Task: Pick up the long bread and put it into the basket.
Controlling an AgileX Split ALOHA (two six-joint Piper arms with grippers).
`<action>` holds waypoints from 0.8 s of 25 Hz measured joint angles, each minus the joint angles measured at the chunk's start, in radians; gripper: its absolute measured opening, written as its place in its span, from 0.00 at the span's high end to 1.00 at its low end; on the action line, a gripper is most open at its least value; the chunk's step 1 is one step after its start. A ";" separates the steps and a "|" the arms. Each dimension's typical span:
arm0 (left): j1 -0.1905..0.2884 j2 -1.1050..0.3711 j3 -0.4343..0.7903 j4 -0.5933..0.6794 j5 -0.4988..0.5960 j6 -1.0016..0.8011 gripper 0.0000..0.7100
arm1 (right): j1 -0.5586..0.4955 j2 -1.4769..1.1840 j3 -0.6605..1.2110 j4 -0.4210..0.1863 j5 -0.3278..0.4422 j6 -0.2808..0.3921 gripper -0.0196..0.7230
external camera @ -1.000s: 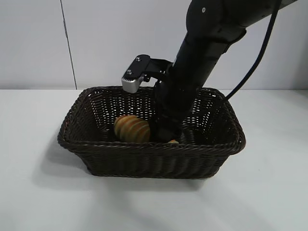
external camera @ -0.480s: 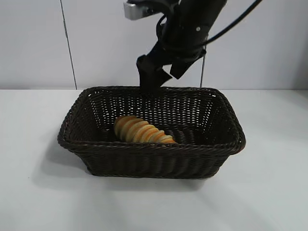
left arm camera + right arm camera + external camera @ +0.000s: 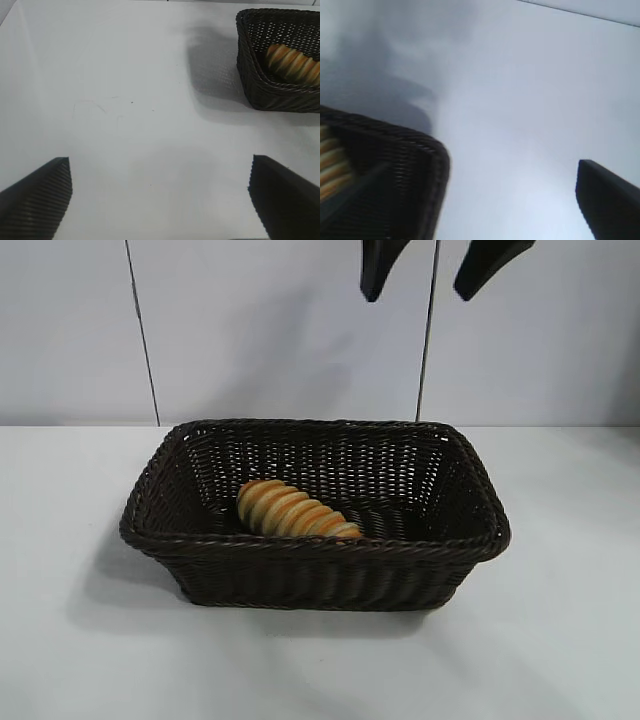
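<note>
The long bread, a golden-tan ridged loaf, lies inside the dark woven basket, left of its middle and near the front wall. High above the basket's back rim hangs my right gripper, open and empty, with only its two dark fingertips showing. In the right wrist view the basket's corner and a sliver of the bread show beside the open right gripper. My left gripper hovers open over bare table, apart from the basket and the bread.
The basket stands mid-table on a white tabletop, with a pale panelled wall behind it. The left arm is outside the exterior view.
My right arm has risen out of the basket to the top of the view. The bread stays lying in the basket, no longer covered by the arm.
</note>
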 joint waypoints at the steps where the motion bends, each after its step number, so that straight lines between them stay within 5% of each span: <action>1: 0.000 0.000 0.000 -0.003 0.000 -0.004 0.02 | -0.036 0.000 -0.001 -0.005 0.007 0.000 0.04; 12: 0.000 0.000 0.000 -0.027 -0.001 -0.013 0.02 | -0.346 0.000 -0.002 -0.002 0.011 -0.012 0.04; 20: 0.000 0.000 0.000 -0.026 -0.001 -0.013 0.02 | -0.405 -0.096 -0.002 0.062 0.016 -0.042 0.04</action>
